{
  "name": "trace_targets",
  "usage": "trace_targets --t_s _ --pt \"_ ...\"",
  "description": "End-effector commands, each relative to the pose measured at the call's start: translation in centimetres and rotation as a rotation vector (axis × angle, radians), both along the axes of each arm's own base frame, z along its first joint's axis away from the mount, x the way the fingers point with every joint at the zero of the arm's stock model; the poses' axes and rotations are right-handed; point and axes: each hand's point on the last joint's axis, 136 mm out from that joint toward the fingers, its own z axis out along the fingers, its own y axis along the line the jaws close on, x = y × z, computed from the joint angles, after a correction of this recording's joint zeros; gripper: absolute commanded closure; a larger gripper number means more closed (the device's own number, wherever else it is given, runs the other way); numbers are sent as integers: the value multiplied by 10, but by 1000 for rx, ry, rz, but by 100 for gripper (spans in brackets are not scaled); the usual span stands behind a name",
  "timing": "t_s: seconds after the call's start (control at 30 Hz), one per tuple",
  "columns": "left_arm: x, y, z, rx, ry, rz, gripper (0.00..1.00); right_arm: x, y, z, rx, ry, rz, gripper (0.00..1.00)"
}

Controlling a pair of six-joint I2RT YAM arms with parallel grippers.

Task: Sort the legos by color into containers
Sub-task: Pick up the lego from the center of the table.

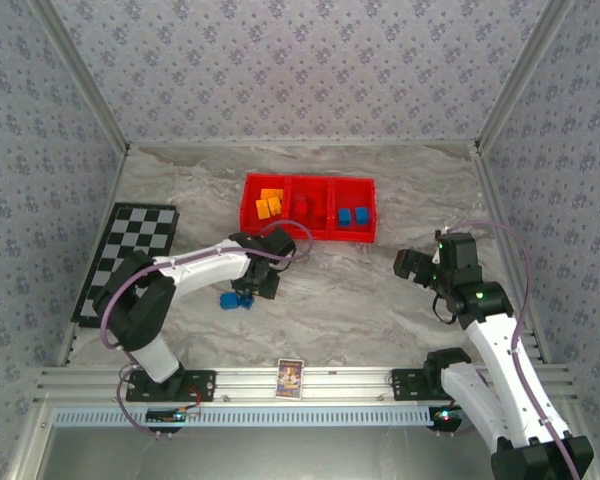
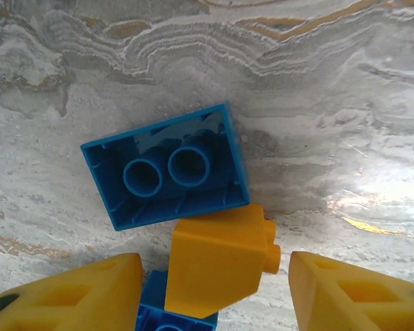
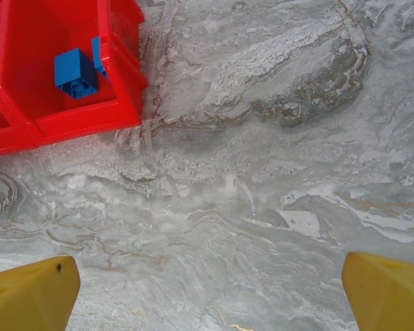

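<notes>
Overhead, your left gripper (image 1: 248,290) hangs over loose bricks (image 1: 235,300) near the red three-compartment plastic tray (image 1: 340,238). Through the left wrist, its jaws stand wide around the small orange-yellow plastic brick (image 2: 217,261); close squarely, because an upturned blue plastic brick (image 2: 169,176) touches it and may drag along. Through the right wrist, the right gripper (image 3: 207,289) gapes empty over bare marble table (image 3: 262,138).

On the desk (image 1: 380,300), the tray (image 1: 340,238) holds three legos (image 1: 269,204) in its left compartment, a single lego (image 1: 302,207) in the middle, a pair (image 1: 352,216) in the right. Before the tray's left end — apart from it — a loose cluster (image 1: 237,299) lies, its bricks touching. The checkered board (image 1: 130,260) lies left of the tray; the card (image 1: 290,378) before it — on the near rail (image 1: 360,380).
</notes>
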Motion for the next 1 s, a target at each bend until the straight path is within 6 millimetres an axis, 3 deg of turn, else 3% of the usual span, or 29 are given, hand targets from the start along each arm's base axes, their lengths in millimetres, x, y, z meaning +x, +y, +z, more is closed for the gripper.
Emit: trace_targets --t_s 0.0,0.33,0.6,0.7,0.97 --pt "-2 3 -7 12 24 24 46 -1 1 -2 2 8 9 0" --pt "1 -3 -19 7 40 34 55 -2 1 -2 1 9 9 0" --pt "10 -7 -13 7 18 38 68 -2 1 -2 0 7 7 0" --pt "14 -5 2 13 -18 61 76 -2 1 -2 -1 7 9 0" --pt "40 -13 76 -87 -173 91 77 -1 0 -2 -3 7 6 0"
